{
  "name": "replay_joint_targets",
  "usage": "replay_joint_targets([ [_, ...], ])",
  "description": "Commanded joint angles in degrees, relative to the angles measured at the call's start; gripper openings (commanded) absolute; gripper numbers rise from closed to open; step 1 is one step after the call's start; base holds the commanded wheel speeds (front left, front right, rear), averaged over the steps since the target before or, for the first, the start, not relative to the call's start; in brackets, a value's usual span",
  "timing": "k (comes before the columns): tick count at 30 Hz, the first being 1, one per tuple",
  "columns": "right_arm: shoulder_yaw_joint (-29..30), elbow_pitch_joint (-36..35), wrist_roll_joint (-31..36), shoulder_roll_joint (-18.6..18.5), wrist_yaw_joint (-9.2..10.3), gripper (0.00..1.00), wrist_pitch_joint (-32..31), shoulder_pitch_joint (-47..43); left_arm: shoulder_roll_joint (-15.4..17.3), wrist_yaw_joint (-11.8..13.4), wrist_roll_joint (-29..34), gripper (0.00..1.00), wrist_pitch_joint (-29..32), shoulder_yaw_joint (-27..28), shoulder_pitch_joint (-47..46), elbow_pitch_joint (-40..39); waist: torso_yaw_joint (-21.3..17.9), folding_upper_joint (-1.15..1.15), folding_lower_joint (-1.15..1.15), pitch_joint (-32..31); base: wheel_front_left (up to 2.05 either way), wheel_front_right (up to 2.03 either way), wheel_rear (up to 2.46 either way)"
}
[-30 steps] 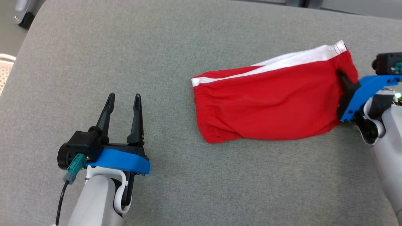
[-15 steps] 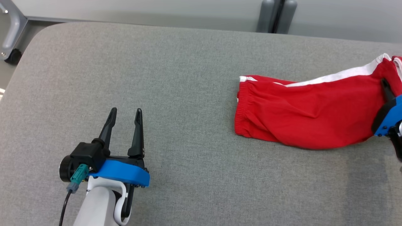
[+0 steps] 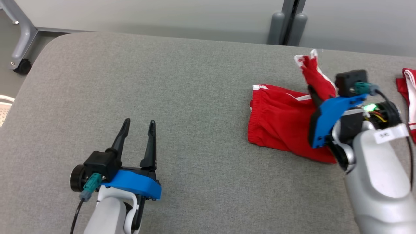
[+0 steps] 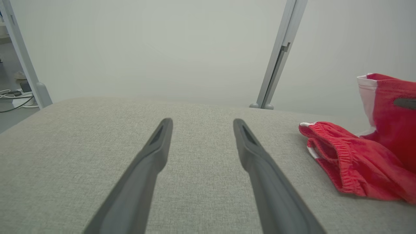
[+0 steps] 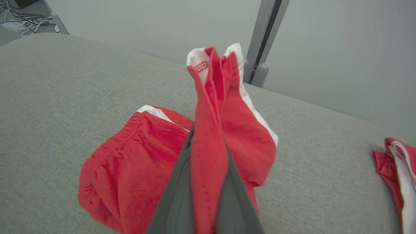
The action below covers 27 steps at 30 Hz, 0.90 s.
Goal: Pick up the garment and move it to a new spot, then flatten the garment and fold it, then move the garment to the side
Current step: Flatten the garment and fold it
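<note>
The garment (image 3: 276,126) is a pair of red shorts with white side stripes, lying on the grey padded table (image 3: 182,81) at the right. My right gripper (image 3: 312,91) is shut on one end of it and holds that end bunched up above the rest; the elastic waistband end still lies flat on the table. In the right wrist view the pinched cloth (image 5: 211,107) rises between my fingers (image 5: 177,195). My left gripper (image 3: 139,123) hovers open and empty at the lower left, well apart from the shorts (image 4: 351,159), which lie to its right.
Another red and white cloth (image 3: 408,87) lies at the table's right edge, also in the right wrist view (image 5: 393,162). A grey post (image 3: 287,26) stands behind the table's far edge. A metal frame leg with a caster (image 3: 19,48) is at the far left.
The head camera has shifted. My right gripper has lifted its end of the shorts and carried it left over the rest of the cloth. The left gripper stays open in place.
</note>
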State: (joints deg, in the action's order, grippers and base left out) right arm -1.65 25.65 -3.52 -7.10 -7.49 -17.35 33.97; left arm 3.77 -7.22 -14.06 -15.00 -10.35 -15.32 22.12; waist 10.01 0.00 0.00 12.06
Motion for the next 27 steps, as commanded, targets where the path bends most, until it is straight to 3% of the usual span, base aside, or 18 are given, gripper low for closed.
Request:
replay_joint_targets([
  [1,-1.22,0.67,0.58,0.81,-0.01,0.00,-1.04,1.27,0.21,-0.36,-0.28,1.00,-0.22,-0.81,-0.39,0.06,0.62,0.00,0.00,0.45,0.00,0.00,0.00],
  [9,-6.10,10.76,1.86,3.71,-0.01,0.00,-2.18,6.26,-0.05,-0.24,-1.56,1.00,-0.23,-3.30,-2.68,0.53,3.63,0.00,0.00,2.17,0.00,0.00,0.00],
  [10,-6.15,11.87,1.85,3.85,-0.01,0.60,-1.88,6.58,-0.09,-0.24,-1.54,1.00,-0.23,-3.44,-2.77,0.55,3.82,0.00,0.00,2.28,0.00,0.00,0.00],
  [11,-6.34,12.67,1.60,4.01,-0.01,1.00,-1.42,6.97,-0.10,-0.24,-1.64,1.00,-0.23,-3.51,-2.79,0.59,3.94,0.00,0.00,2.36,0.00,0.00,0.00],
  [14,-8.27,13.87,-5.69,4.15,-0.01,1.00,1.65,7.66,0.01,-0.24,-1.87,1.00,-0.23,-3.11,-2.51,0.72,3.92,0.00,0.00,2.19,0.00,0.00,0.00],
  [18,-13.53,8.19,-24.12,4.19,-0.02,1.00,3.32,6.87,0.49,-0.24,-1.79,1.00,-0.23,-2.09,-1.44,0.76,2.74,0.00,0.00,1.22,0.00,0.00,0.00],
  [20,-14.70,4.22,-29.01,4.06,-0.01,1.00,3.86,6.40,0.75,-0.24,-1.66,1.00,-0.22,-1.60,-0.79,0.46,1.59,0.00,0.00,0.56,0.00,0.00,0.00],
  [27,-9.24,-6.77,-25.95,-1.67,-0.02,1.00,7.65,1.61,1.10,-0.24,-1.11,1.00,-0.22,-0.32,0.95,0.59,-1.81,0.00,0.00,-2.16,0.00,0.00,0.00],
])
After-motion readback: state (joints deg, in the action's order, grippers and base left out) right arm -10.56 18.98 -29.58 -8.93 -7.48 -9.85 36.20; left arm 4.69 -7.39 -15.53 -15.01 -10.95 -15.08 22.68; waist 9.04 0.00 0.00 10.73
